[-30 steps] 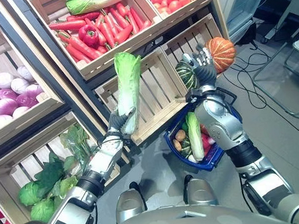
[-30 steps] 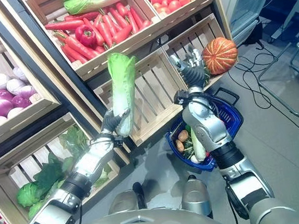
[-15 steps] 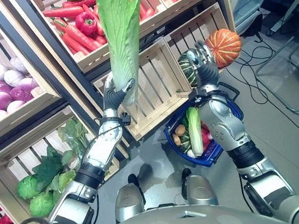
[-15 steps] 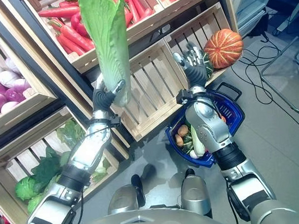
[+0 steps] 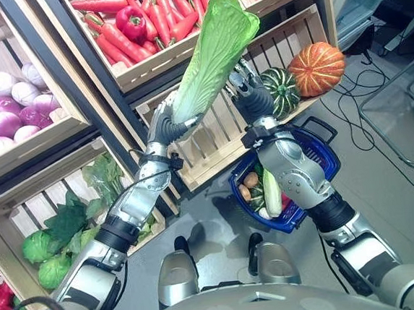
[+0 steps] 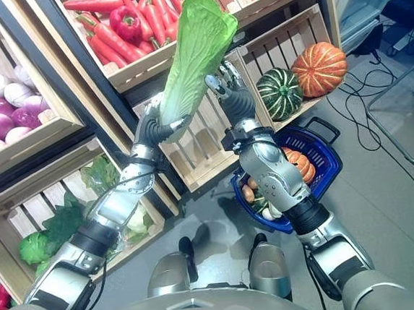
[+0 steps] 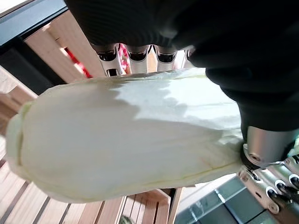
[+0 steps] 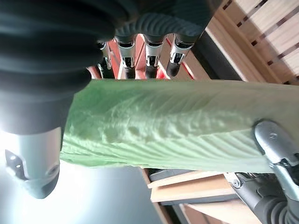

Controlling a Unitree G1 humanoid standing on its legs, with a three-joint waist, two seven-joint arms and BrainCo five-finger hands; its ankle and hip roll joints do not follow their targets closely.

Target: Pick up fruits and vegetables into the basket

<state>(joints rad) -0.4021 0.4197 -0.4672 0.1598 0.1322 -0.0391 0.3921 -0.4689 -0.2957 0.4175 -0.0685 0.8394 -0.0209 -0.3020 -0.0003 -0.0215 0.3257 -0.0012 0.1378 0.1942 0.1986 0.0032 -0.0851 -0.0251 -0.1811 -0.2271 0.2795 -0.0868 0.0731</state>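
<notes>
Leftmost, a slatted wooden crate (image 5: 59,128) holds smooth, rounded purple-and-white onions (image 5: 1,122); below it a second crate carries crinkled leafy greens (image 5: 65,229) and round green cabbages (image 5: 37,248); higher and further along, another wooden crate is heaped with long tapering carrots (image 5: 121,43) and one glossy red bell pepper (image 5: 131,21).

Next comes the left hand (image 5: 162,126), its dark-tipped fingers and thumb clenched round the pale, whitish stalk end of a napa cabbage (image 5: 209,57); the cabbage is long and ribbed, white at the base and crinkled bright green at the leafy top, and it slants up and toward the robot's right, in front of the carrot crate; the left wrist view shows the smooth, pale base (image 7: 126,135) lying across the palm under the curled fingers.

Just beside the cabbage's mid-length, the right hand (image 5: 249,97) is raised with its fingers straight and spread; in the right wrist view the green ribbed leaf (image 8: 163,126) lies between the row of fingers and the thumb, not gripped.

Below that arm sits a blue plastic mesh basket (image 5: 322,148) on the grey floor, already holding another pale cabbage (image 5: 271,193) and small rounded vegetables; further right, in a low slatted crate, rest a striped dark green squash (image 5: 281,90) and a ribbed orange pumpkin (image 5: 317,68), side by side.
</notes>
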